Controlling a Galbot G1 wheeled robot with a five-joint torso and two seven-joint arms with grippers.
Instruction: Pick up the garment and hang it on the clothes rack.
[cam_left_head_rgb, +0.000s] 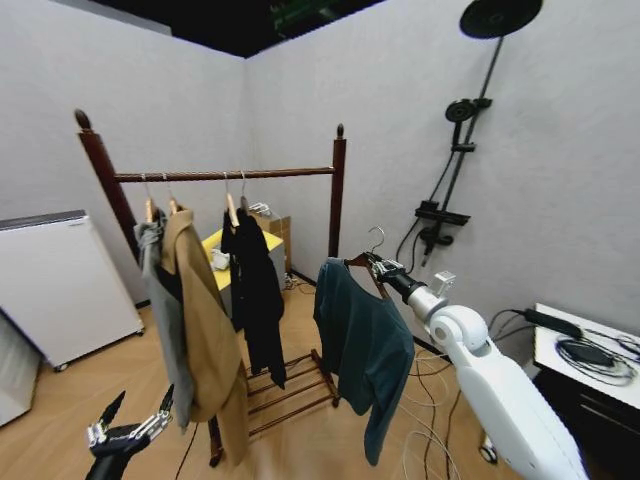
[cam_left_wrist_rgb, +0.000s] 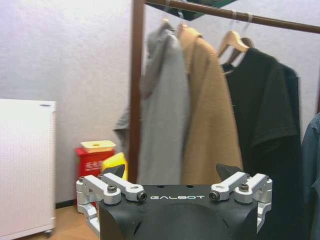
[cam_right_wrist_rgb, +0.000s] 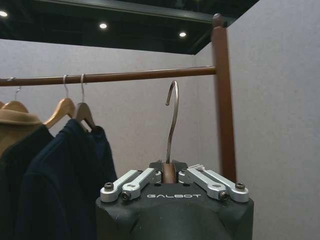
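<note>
The garment (cam_left_head_rgb: 360, 340), a dark teal jacket, hangs on a wooden hanger in the air just right of the clothes rack (cam_left_head_rgb: 337, 190). My right gripper (cam_left_head_rgb: 380, 266) is shut on the hanger's neck (cam_right_wrist_rgb: 169, 172) under its wire hook (cam_right_wrist_rgb: 173, 112). The hook stands upright below the crossbar (cam_right_wrist_rgb: 125, 77) and near the right post (cam_right_wrist_rgb: 223, 105), apart from both. An edge of the garment (cam_left_wrist_rgb: 313, 170) also shows in the left wrist view. My left gripper (cam_left_head_rgb: 125, 432) hangs low at the front left, open and holding nothing (cam_left_wrist_rgb: 175, 191).
On the crossbar (cam_left_head_rgb: 225, 175) hang a grey garment (cam_left_head_rgb: 155, 270), a tan coat (cam_left_head_rgb: 205, 330) and two dark garments (cam_left_head_rgb: 255, 290). A white cabinet (cam_left_head_rgb: 50, 285) stands at the left, a shower fixture (cam_left_head_rgb: 455, 160) on the right wall, a cable-strewn table (cam_left_head_rgb: 590, 360) at the right.
</note>
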